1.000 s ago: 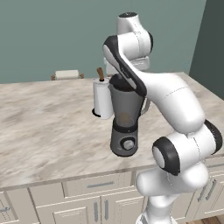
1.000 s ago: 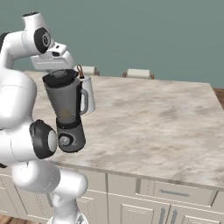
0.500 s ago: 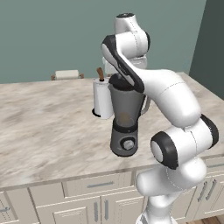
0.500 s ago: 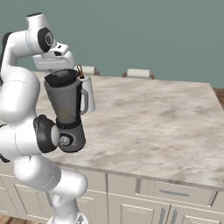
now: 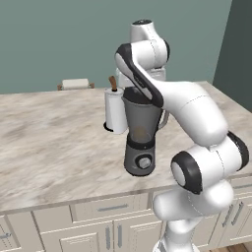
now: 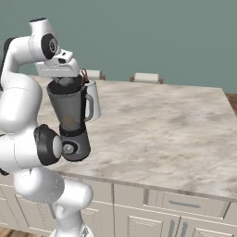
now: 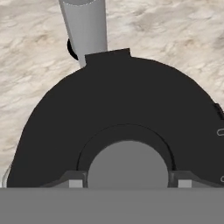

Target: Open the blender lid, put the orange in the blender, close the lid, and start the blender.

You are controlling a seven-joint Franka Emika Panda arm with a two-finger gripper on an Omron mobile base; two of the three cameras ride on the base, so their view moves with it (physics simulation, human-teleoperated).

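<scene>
The blender [image 5: 141,142] stands near the counter's front edge, its silver knob [image 5: 144,162] facing forward. Through the translucent jar [image 6: 69,111] the orange [image 6: 69,121] shows as a dim orange blur low inside. The dark blender lid [image 7: 122,118] sits at the jar's rim [image 6: 65,84], directly under my hand. My gripper [image 7: 129,183] comes down on it from above. The fingertips [image 7: 75,182] press on both sides of the lid's raised centre knob [image 7: 127,164], so the gripper is shut on it.
A white paper-towel roll [image 5: 115,110] with a brown-tipped post stands just behind the blender and appears as a grey cylinder [image 7: 84,28] in the hand view. The marble counter [image 6: 157,125] stretches wide to the right. Two chair backs [image 6: 147,77] rise beyond the far edge.
My hand has come down a little with the lid, onto the top of the jar. The blender and the roll have not moved.
</scene>
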